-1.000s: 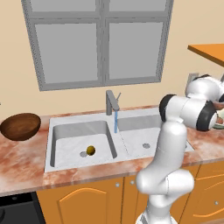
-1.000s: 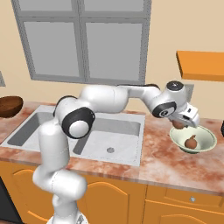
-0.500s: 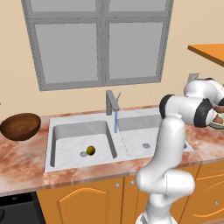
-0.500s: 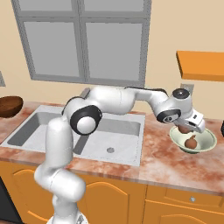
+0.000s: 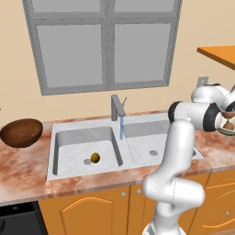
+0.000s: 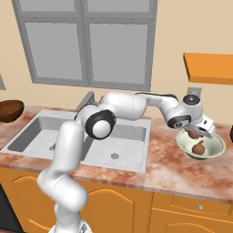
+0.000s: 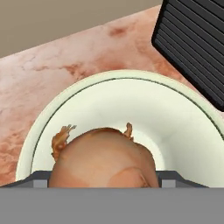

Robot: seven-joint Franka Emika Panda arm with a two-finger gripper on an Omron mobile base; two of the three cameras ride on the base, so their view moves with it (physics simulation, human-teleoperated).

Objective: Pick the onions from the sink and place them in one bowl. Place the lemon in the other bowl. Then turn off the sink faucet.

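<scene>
Onion sitting in the pale bowl (image 6: 216, 148)
One reddish-brown onion (image 6: 198, 148) lying inside; tool (image 6: 204, 132) hovering over it, jaws closed on another, on marbled red worktop (image 6: 168, 166).

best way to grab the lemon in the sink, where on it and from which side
Take the lemon across its middle, coming straight down from above. It is small and roundish, so no side grips better than another. It lies loose on the floor of the left basin of the sink, right beside the drain, apart from the walls, so open fingers should probably fit on both sides.
</scene>
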